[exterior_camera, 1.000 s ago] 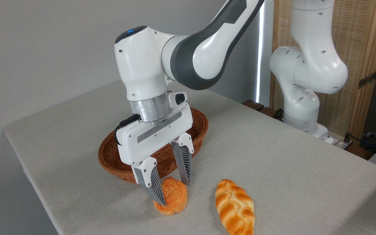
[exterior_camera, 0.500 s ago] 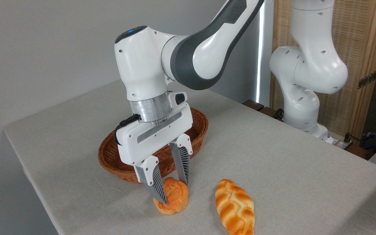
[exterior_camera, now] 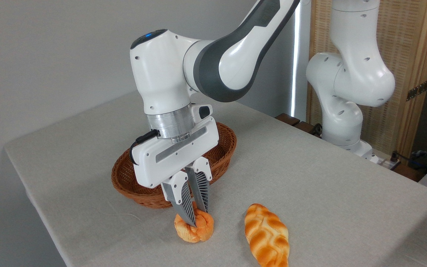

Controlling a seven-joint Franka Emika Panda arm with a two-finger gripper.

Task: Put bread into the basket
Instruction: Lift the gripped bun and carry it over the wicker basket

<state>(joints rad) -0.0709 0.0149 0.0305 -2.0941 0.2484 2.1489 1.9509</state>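
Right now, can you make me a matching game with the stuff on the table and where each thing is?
Things:
1. small round bun
2. braided loaf
3. basket
4. end effector

Places or states:
A. lying alone on the cloth, to the right
B. closed around the bun
C. behind the bun, nothing visible inside
D. squeezed between two fingers

Pairs: 1-D, 2-A, 3-C, 4-B

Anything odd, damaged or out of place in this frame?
Yes: the bun on the table looks squashed. The gripper has pinched its middle into a narrow waist, so it bulges below the fingertips. The braided loaf and basket look undisturbed.
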